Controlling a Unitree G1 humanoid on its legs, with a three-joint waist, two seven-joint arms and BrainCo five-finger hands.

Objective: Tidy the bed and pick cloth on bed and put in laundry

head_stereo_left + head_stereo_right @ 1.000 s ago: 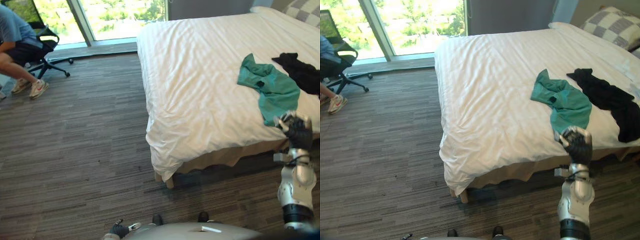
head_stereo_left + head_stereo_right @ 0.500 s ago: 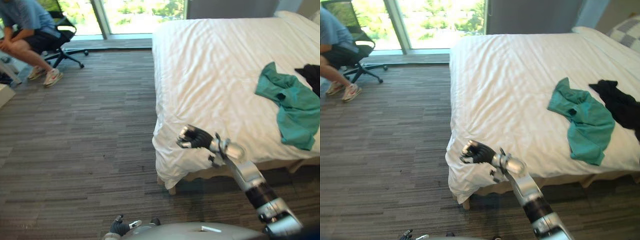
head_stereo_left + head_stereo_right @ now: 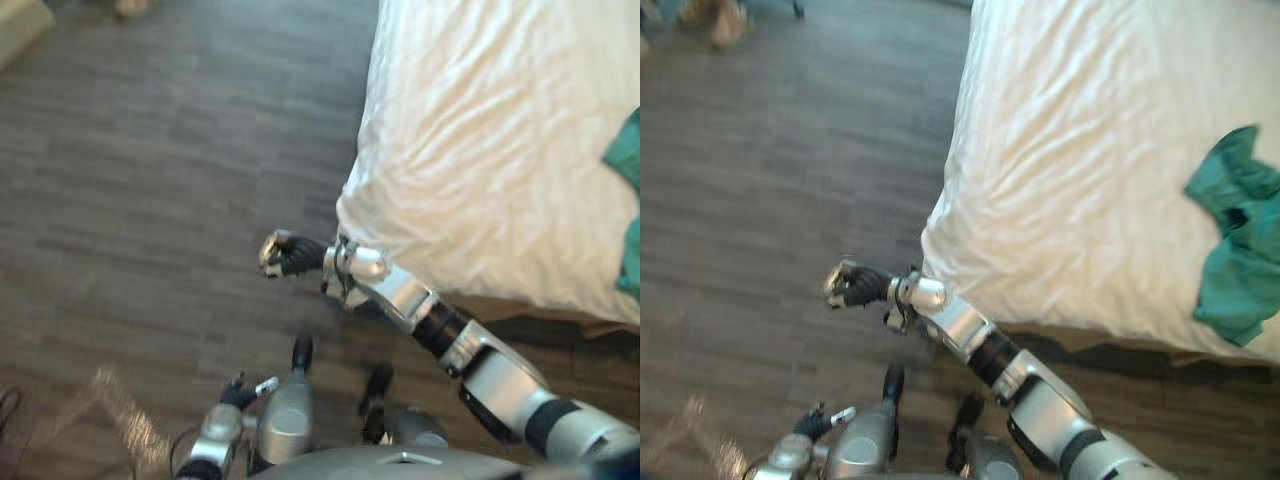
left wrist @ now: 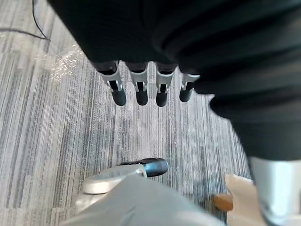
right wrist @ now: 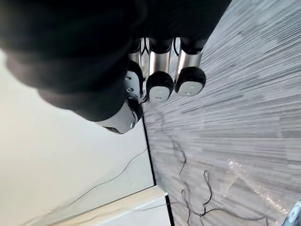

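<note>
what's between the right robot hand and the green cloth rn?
Just the bed's white cover: its corner, then a rumpled bare stretch up to the green cloth. The right robot hand hangs over the floor. Right eye view shows it.

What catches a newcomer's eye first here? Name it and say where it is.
The right hand, fingers curled and empty, hangs over the carpet beside the near corner of the white bed. A crumpled green cloth lies on it, toward the view's right.

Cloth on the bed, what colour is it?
The cloth is teal green, clearest in right eye view.
</note>
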